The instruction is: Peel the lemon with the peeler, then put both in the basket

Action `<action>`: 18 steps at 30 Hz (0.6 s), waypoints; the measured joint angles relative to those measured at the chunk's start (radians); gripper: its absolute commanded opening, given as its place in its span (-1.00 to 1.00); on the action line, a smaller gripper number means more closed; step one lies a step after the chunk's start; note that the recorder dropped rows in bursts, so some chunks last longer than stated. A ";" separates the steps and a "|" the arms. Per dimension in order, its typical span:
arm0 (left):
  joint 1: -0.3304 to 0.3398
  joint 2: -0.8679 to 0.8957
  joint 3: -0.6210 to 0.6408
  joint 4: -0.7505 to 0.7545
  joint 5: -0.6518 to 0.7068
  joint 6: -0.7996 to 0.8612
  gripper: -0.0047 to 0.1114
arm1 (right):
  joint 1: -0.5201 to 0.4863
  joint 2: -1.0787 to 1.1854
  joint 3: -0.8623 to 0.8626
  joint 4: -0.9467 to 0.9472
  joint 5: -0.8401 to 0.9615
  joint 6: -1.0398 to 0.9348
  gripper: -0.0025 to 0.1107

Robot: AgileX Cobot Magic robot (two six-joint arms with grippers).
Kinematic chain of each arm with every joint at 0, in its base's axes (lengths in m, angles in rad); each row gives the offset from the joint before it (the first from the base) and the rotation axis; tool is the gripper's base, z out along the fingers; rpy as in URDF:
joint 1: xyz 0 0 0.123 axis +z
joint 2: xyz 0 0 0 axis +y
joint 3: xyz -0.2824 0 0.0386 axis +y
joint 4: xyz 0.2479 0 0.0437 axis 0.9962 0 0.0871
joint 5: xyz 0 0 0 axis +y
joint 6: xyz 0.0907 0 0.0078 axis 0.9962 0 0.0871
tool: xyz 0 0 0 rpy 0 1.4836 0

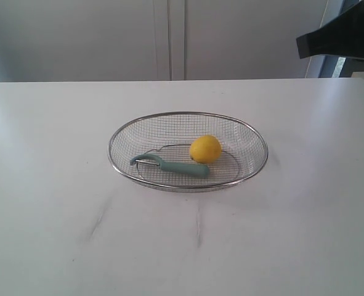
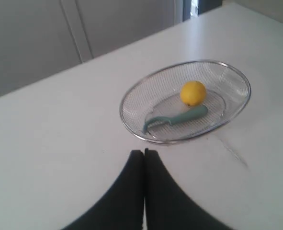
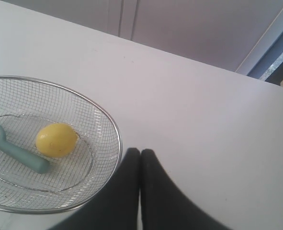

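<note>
The silver wire-mesh basket (image 1: pixel 124 132) (image 2: pixel 131 92) (image 3: pixel 113 127) stands in the middle of the white table. Inside it lies the yellow lemon (image 1: pixel 205 148) (image 2: pixel 193 92) (image 3: pixel 56 140), and the teal peeler (image 1: pixel 172 166) (image 2: pixel 177 118) (image 3: pixel 16 153) rests right beside it, handle end next to the fruit. My left gripper (image 2: pixel 144 152) is shut and empty, hovering over bare table short of the basket rim. My right gripper (image 3: pixel 140 151) is also shut and empty, high above the table, well off to the right of the basket. Only my right gripper shows in the exterior view.
The white table (image 1: pixel 58 216) stretches around the basket, with faint scuff marks (image 1: pixel 97 226) in front. Pale cabinet doors (image 1: pixel 169 37) stand behind the far edge. My right gripper (image 1: pixel 339 40) hangs at the upper right.
</note>
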 measured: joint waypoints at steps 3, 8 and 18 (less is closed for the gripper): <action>0.040 -0.100 0.000 0.000 0.000 0.000 -0.92 | 0.000 0.000 0.000 0.000 0.000 0.000 -0.96; 0.094 -0.236 0.000 0.000 0.002 0.000 -0.92 | 0.000 0.000 0.000 0.000 0.000 0.000 -0.96; 0.163 -0.406 0.000 0.000 0.007 0.000 -0.92 | 0.000 0.000 0.000 0.000 0.000 0.000 -0.96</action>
